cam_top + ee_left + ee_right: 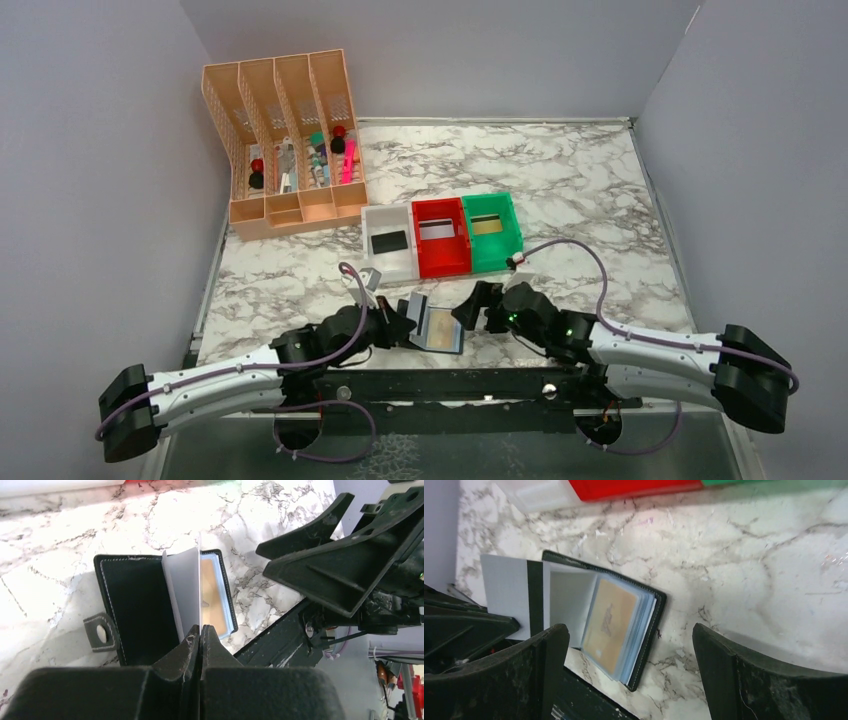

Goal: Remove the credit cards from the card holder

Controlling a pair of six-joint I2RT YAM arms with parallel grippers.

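Marbled tabletop [600, 200], near edge. Card holder [135, 605] lies open just beyond the left gripper [200, 630], whose fingers are pinched tight on a white card [187, 590] standing on edge. Right gripper [631, 645] is spread wide and empty, with the holder below its gap. Gold card [611, 620] sits in a glossy pocket. It looks thin, stiff and slick, so probably best pinched by an exposed edge.

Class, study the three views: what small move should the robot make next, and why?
Probably the left gripper should draw the white card clear of the holder. It is shut on that card, which stands over the open holder, while the right gripper hangs open, holding nothing. A gold card sits in a pocket.
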